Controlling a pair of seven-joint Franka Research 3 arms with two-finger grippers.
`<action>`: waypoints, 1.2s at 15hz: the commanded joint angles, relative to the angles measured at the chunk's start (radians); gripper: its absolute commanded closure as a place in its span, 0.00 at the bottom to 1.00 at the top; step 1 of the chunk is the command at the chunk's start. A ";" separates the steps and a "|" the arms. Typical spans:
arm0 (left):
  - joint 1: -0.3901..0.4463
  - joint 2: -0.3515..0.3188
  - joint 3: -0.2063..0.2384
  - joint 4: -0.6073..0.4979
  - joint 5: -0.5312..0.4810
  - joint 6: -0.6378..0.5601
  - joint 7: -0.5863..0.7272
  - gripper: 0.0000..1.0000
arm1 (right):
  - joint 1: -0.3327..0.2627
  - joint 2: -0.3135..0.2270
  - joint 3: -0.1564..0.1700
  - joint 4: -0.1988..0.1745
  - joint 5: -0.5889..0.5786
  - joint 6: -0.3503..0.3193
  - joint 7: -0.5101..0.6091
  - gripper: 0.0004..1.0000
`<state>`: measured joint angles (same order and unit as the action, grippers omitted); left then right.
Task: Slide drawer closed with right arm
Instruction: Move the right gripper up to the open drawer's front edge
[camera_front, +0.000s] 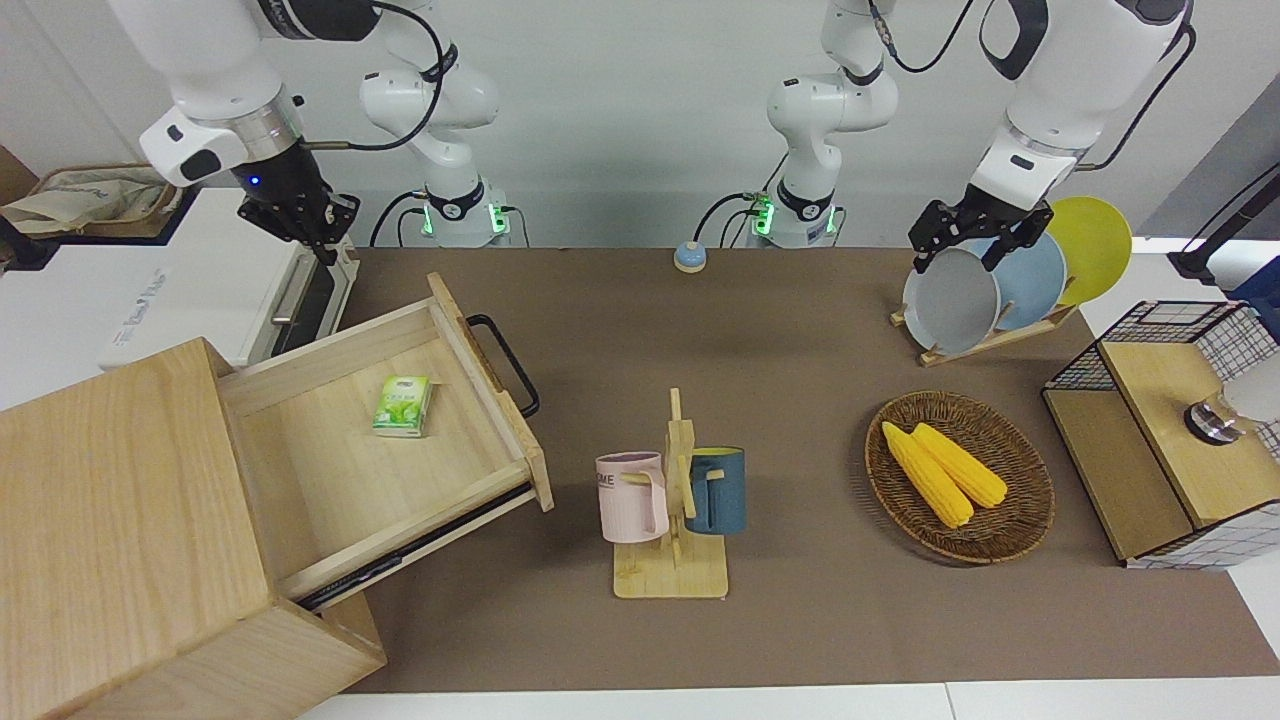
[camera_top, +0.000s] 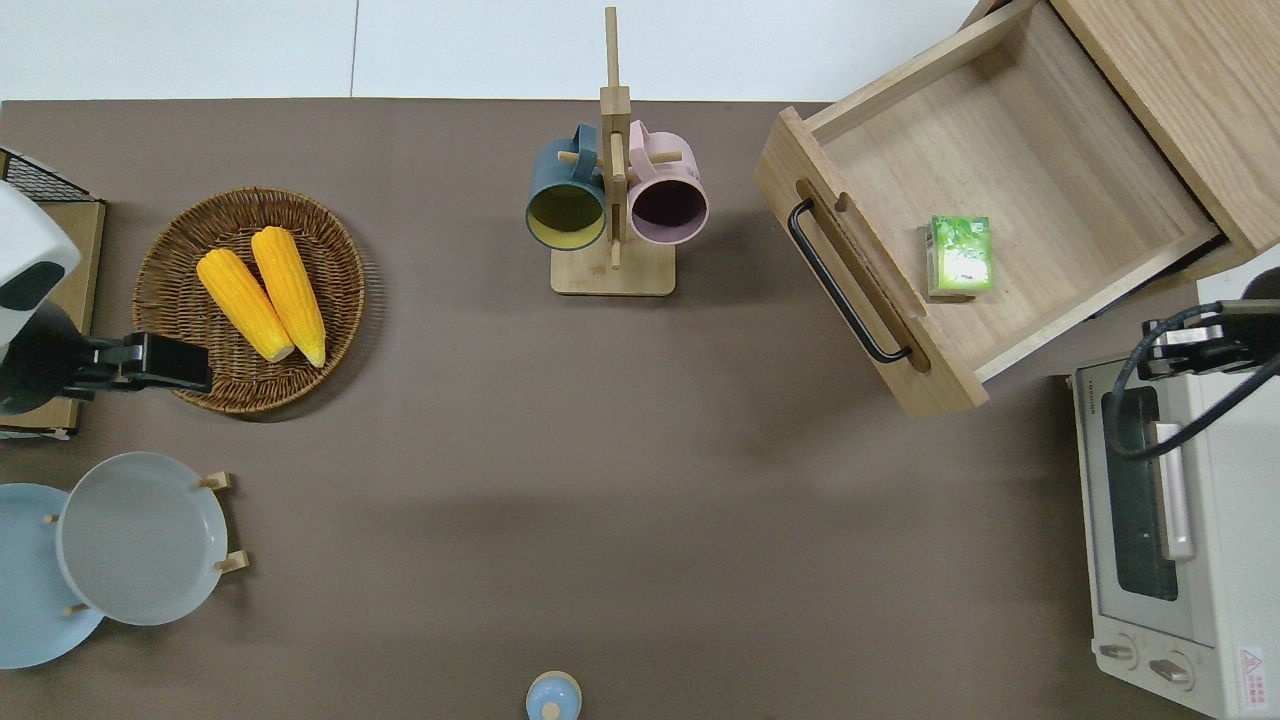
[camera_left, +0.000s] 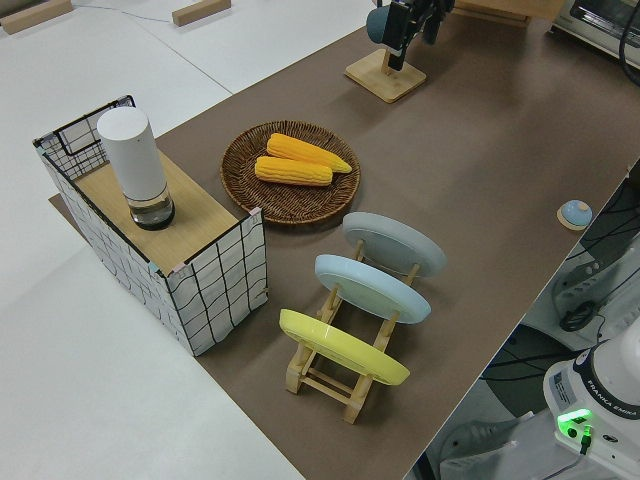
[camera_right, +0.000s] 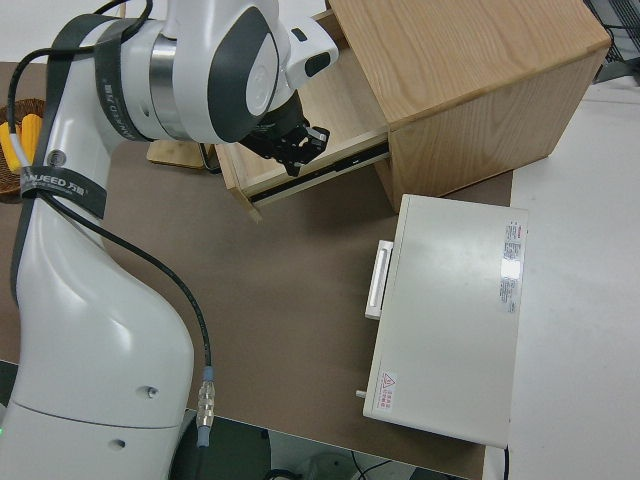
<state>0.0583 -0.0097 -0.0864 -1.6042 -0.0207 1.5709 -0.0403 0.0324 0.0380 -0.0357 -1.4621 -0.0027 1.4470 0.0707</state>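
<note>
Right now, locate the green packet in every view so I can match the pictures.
Front: green packet lying in the open drawer.
Overhead: in the drawer, by its front panel.
Left side: not in it.
Right side: hidden by the right arm.
Shared landmark: the mug rack.

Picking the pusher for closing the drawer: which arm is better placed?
The right. The right gripper hangs over the oven corner beside the open drawer, which sits at that arm's end of the table. The left arm is parked.

The cabinet (camera_top: 1180, 90) is cut off by the overhead view's edge. The right gripper (camera_top: 1190, 338) shows there only partly; its finger spacing is indeterminate.
</note>
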 joint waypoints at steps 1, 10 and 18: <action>-0.005 -0.010 0.004 -0.005 0.012 -0.012 0.007 0.00 | 0.047 -0.003 0.003 0.048 0.012 -0.042 0.104 1.00; -0.005 -0.012 0.004 -0.005 0.012 -0.012 0.008 0.00 | 0.219 0.020 0.013 0.063 0.010 0.001 0.551 1.00; -0.005 -0.010 0.005 -0.005 0.012 -0.012 0.007 0.00 | 0.362 0.138 0.014 0.060 0.010 0.130 1.021 1.00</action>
<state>0.0583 -0.0097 -0.0864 -1.6042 -0.0207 1.5709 -0.0403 0.3656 0.1339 -0.0170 -1.4147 -0.0028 1.5433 0.9430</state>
